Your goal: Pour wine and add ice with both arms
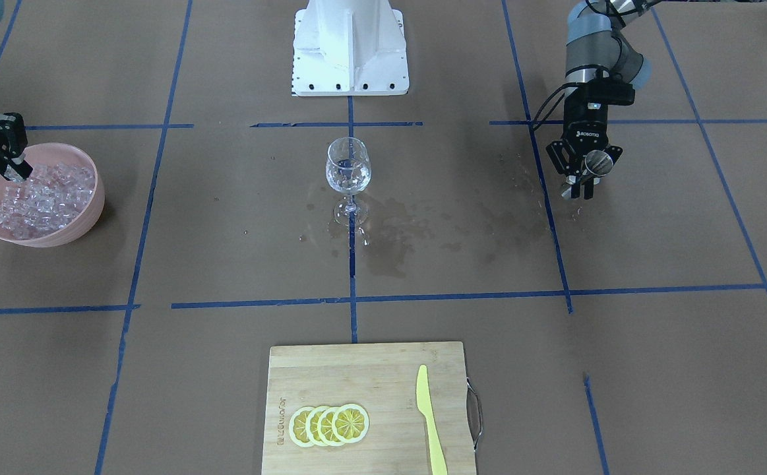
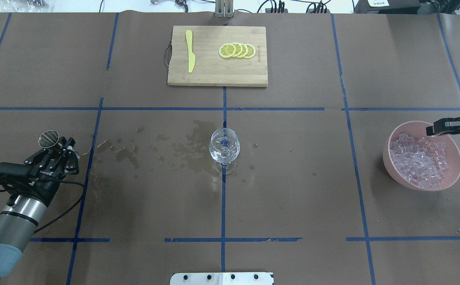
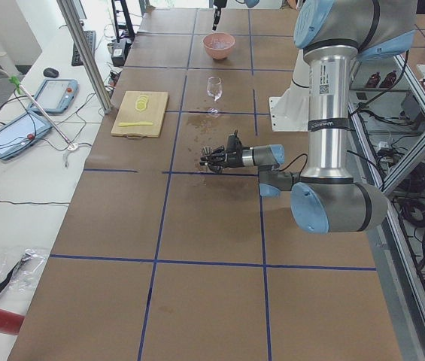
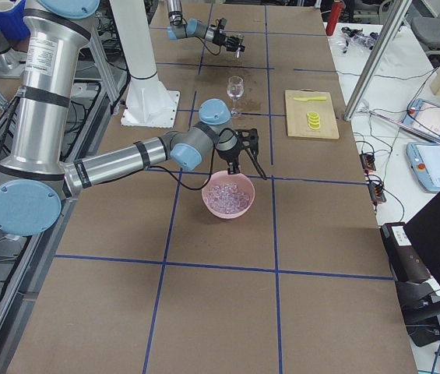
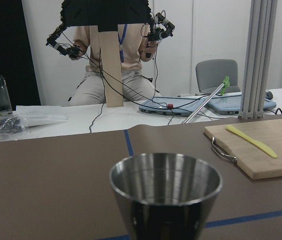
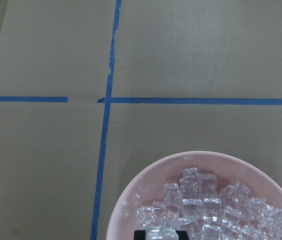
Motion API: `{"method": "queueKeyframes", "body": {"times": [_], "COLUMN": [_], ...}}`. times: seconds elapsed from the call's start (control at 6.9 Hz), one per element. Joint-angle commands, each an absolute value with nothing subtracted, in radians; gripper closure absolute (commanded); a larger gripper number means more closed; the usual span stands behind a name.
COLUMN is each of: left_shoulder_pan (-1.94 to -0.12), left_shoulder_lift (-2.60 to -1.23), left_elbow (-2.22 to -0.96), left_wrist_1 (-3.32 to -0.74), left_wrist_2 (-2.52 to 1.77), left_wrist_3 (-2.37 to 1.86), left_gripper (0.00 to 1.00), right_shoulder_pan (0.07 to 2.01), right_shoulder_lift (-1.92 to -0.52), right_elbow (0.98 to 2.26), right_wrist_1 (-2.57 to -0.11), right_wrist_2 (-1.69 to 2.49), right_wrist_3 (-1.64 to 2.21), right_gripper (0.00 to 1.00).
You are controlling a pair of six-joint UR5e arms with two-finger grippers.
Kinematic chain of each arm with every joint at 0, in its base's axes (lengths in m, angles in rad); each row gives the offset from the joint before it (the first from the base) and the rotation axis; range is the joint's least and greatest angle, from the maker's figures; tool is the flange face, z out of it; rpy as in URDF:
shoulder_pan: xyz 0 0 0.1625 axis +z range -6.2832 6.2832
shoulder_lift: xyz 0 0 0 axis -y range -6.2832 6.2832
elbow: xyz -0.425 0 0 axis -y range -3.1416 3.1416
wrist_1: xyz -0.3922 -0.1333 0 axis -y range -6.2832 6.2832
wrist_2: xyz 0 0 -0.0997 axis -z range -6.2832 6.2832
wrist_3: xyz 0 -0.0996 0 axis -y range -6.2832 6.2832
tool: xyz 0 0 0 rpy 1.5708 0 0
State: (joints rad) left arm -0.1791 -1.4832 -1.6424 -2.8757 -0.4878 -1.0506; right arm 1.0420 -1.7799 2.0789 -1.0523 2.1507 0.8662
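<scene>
**Cup on one side, ice on the other**

The left hand (image 1: 584,179) holds a metal cup (image 1: 599,160), its fingers closed around the cup's body. The cup is held upright above the brown surface (image 1: 225,231), well apart from the wine glass (image 1: 348,173). The glass stands upright at the middle, on a blue tape line, with something clear inside. Wet stains spread over the surface between the glass and the left hand.

The right hand (image 2: 431,130) reaches over the rim of the pink bowl (image 2: 404,180), where the ice (image 2: 421,162) is heaped. Its fingers are narrow, and in the wrist view one ice cube (image 6: 160,233) sits between their tips.

On the far side from the robot lies a cutting board (image 2: 214,75) with lemon slices (image 2: 237,50) and a yellow knife (image 2: 190,55).
</scene>
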Motion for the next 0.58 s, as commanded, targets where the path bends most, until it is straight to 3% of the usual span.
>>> {"method": "queueKeyframes", "body": {"times": [0.0, 0.43], "left_shoulder_pan": [-0.147, -0.129], "left_shoulder_lift": [-1.496, -1.546], "left_elbow": [-1.591, -1.54], "left_wrist_1": [-2.876, -2.876], "left_wrist_2": [-0.431, -0.382], "left_wrist_3": [-1.109, -1.111], "left_gripper": [1.0, 1.0], "right_shoulder_pan": [1.051, 1.051], "right_shoulder_lift": [-1.776, -1.773], "right_elbow": [2.098, 2.112], "right_wrist_1": [-1.052, -1.052], "right_wrist_2": [2.16, 2.16], "right_wrist_3": [0.873, 0.874], "right_gripper": [1.0, 1.0]}}
